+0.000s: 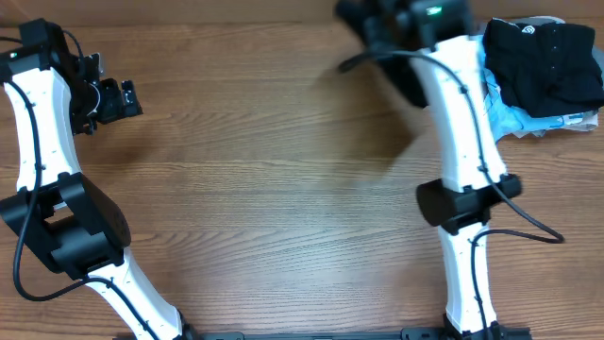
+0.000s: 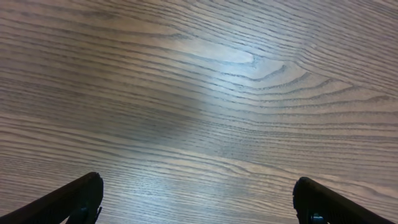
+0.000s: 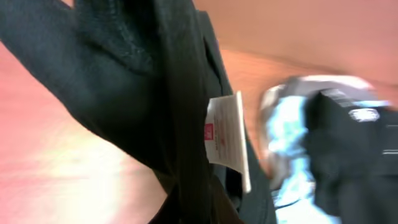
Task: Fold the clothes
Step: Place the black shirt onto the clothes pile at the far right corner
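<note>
The clothes (image 3: 124, 93), a black garment with a white label (image 3: 225, 134), hang bunched from my right gripper (image 1: 377, 33), which is shut on the fabric. In the overhead view this black cloth (image 1: 408, 80) dangles above the far middle of the table, just left of the pile. The cloth hides the right fingers in the wrist view. My left gripper (image 1: 127, 97) hovers over bare wood at the far left. It is open wide, with its fingertips (image 2: 81, 199) far apart and nothing between them.
A pile lies at the far right corner: another black garment (image 1: 545, 61) on top of a light blue garment (image 1: 514, 121) and a grey one (image 1: 576, 121). The wooden table (image 1: 264, 189) stretches between the two arms.
</note>
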Controlling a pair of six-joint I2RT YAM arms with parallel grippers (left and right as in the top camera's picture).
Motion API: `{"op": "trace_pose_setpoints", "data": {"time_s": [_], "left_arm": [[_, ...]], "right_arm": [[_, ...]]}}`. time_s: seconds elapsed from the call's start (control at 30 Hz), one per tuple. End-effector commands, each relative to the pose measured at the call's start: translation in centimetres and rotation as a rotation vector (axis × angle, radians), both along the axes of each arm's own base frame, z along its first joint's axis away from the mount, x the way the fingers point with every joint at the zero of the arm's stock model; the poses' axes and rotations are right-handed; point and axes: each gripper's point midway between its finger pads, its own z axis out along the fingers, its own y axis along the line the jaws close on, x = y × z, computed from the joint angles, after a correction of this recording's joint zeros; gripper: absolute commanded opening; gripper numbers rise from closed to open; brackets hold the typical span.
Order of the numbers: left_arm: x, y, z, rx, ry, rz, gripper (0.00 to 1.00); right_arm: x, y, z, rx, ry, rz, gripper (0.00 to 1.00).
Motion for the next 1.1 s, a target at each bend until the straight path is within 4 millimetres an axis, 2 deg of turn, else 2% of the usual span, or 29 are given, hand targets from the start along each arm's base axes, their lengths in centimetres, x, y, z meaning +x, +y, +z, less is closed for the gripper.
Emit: {"op": "trace_pose_setpoints", "data": {"time_s": [0.0,0.23,0.33,0.4,0.53,0.7,0.77,0.83,0.93,1.07], "left_arm": [[0.4,-0.2,0.0,-0.013,-0.012,0.012,1.0],[0.8,-0.1,0.1,-0.016,-0.023,0.043,1.0],[1.0,0.0,0.2,-0.015,-0.032,0.051,1.0],[1.2,0.1,0.2,-0.014,-0.041,0.06,1.0],[1.6,0.2,0.3,-0.013,-0.058,0.078,1.0],[2.5,0.2,0.6,-0.005,-0.09,0.078,1.0],[2.9,0.1,0.7,0.0,-0.105,0.074,1.0],[3.2,0.0,0.8,0.002,-0.114,0.071,1.0],[3.7,-0.2,0.9,0.001,-0.132,0.084,1.0],[4.2,-0.7,1.1,-0.004,-0.144,0.098,1.0]], "right_arm": [[0.4,-5.6,5.2,-0.093,-0.155,-0.101,0.04],[2.4,-14.0,8.0,-0.17,-0.279,-0.241,0.04],[2.8,-17.5,9.3,-0.194,-0.332,-0.301,0.04],[2.8,-20.6,10.2,-0.211,-0.366,-0.349,0.04],[2.7,-24.7,10.3,-0.193,-0.388,-0.397,0.04],[2.8,-29.9,9.5,-0.17,-0.403,-0.439,0.04],[3.0,-32.1,8.7,-0.193,-0.393,-0.455,0.04],[3.3,-33.3,7.5,-0.198,-0.373,-0.456,0.04],[3.8,-34.4,5.1,-0.193,-0.33,-0.465,0.04],[4.6,-34.1,1.8,-0.179,-0.262,-0.448,0.04]]}}
